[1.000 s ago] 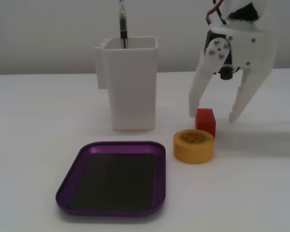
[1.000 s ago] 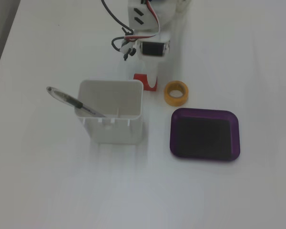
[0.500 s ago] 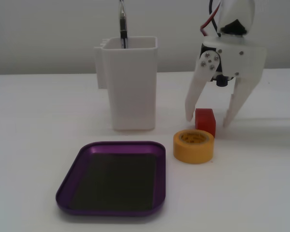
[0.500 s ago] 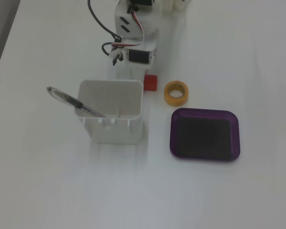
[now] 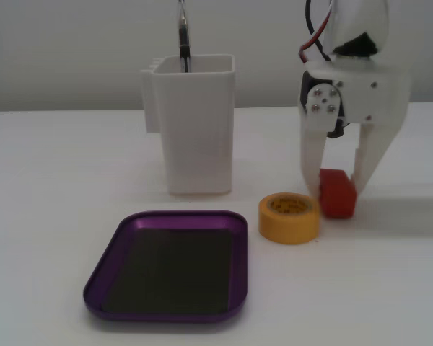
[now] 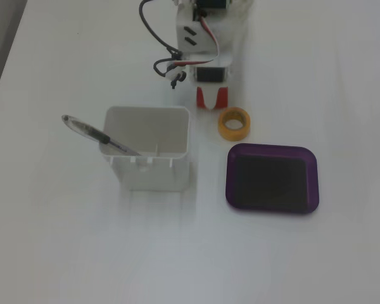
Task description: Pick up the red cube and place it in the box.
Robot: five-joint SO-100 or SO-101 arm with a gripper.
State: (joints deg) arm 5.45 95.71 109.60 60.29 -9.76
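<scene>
White fingers [image 5: 337, 189] clamped on the red cube [image 5: 337, 193], one either side. Cube small, bright red, blocky, low at the counter [image 5: 50, 166]; contact unclear. Yellow tape roll [image 5: 289, 217] just beside the fingers, purple box [image 5: 170, 265] beyond it, white container [image 5: 193, 130] near.

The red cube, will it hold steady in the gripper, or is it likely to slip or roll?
The red cube looks rigid and blocky, so it probably won't squash or roll. Its flat faces suit the gripper fingers either side. It's small, likely light, though a slightly off-centre grip might let it twist.
</scene>
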